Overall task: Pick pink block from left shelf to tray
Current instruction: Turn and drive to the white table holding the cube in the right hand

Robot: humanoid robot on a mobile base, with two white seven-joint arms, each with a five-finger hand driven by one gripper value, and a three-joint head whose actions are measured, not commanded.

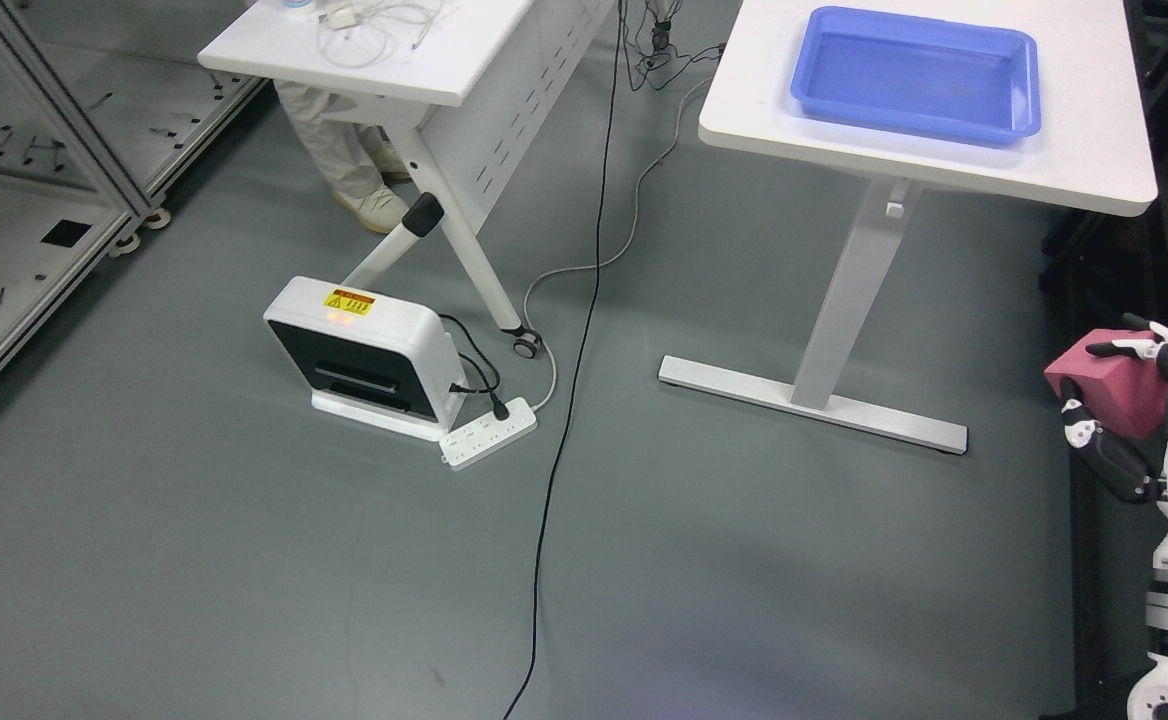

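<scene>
My right hand (1149,410) is up at the right edge of view, fingers (1129,348) wrapped over the top of the pink block (1109,385) and thumb hooked under it, so the block is firmly in my grip, held in the air above the grey floor. Up and to the left, well apart from it, sits the blue tray (1014,85) on the white table (1094,150). Farther left on the floor stands a white box unit (369,350) beside a power strip (489,432). A person's leg (339,165) shows under the far desk (424,60).
</scene>
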